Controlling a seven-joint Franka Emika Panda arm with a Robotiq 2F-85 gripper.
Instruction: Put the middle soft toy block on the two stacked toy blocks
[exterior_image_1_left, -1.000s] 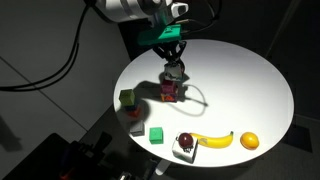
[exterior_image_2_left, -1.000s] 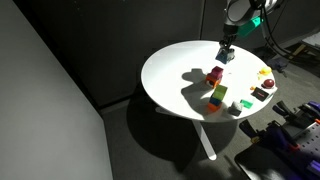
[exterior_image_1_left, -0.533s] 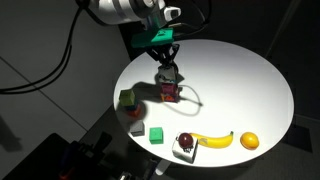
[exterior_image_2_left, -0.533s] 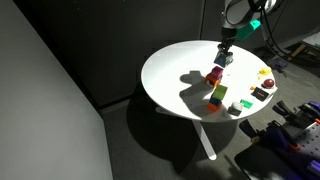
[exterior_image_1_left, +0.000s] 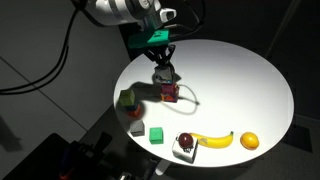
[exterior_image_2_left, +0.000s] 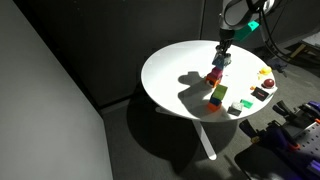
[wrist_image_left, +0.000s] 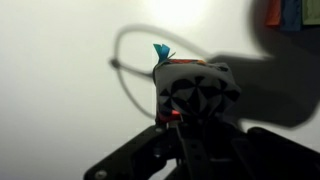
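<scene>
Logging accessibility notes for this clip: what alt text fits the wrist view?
The tool grips the black-and-white checkered soft block, which fills the centre of the frame over a white table. A thin looped shadow lies on the table beyond it, and coloured blocks peek in at the top right corner.

No text, label, brand, number or sign is legible in any view. The held soft toy block shows a black-and-white pattern. The table surface is plain white.
</scene>
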